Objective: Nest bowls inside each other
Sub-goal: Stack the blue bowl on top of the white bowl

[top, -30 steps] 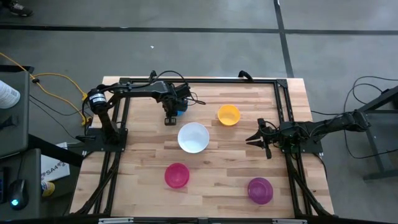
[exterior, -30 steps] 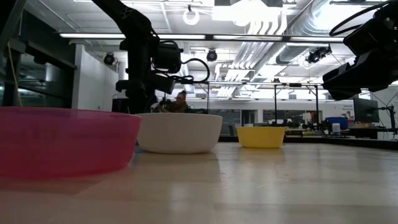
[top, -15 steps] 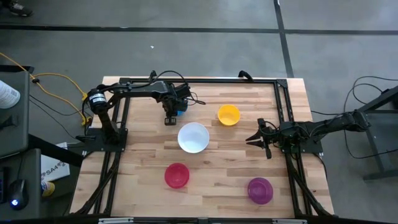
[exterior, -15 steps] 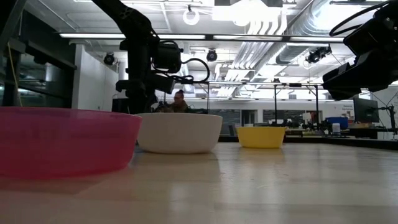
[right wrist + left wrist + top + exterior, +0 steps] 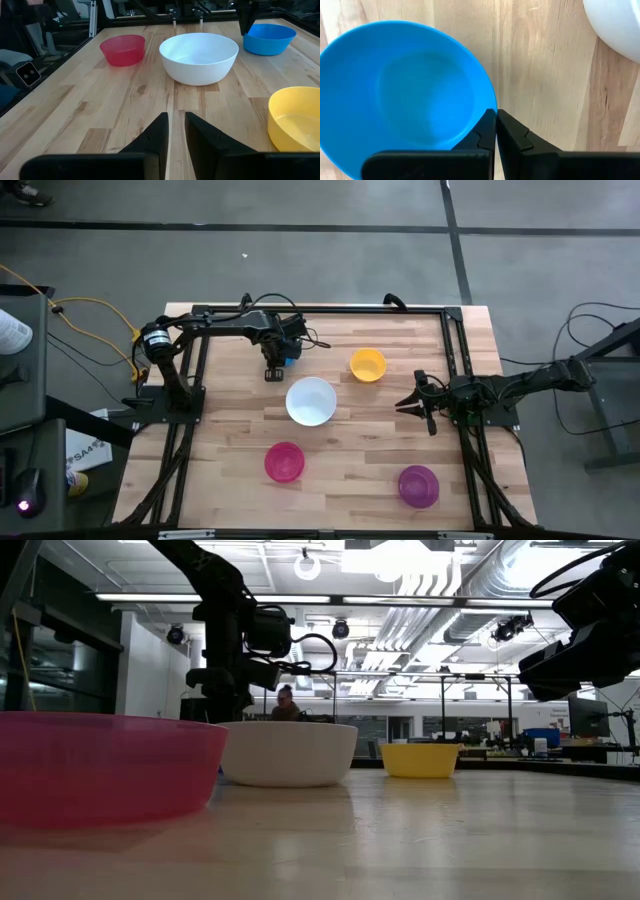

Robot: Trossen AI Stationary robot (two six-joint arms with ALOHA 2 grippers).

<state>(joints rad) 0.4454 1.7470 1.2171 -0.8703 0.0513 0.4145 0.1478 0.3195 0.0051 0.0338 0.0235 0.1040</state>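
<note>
On the table (image 5: pixel 340 450): five bowls (image 5: pixel 311 401), one per colour.

Two black jointed arms (image 5: pixel 215 326) — looped cables (black)

Bowls (image 5: pixel 311 401) apart on table (image 5: pixel 340 472)

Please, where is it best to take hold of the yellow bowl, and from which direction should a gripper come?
Grip the yellow bowl by its thin rim, probably from straight above, one finger inside and one outside. It stands upright and open on the table, apart from the white bowl; its round wall looks too wide to span.
</note>
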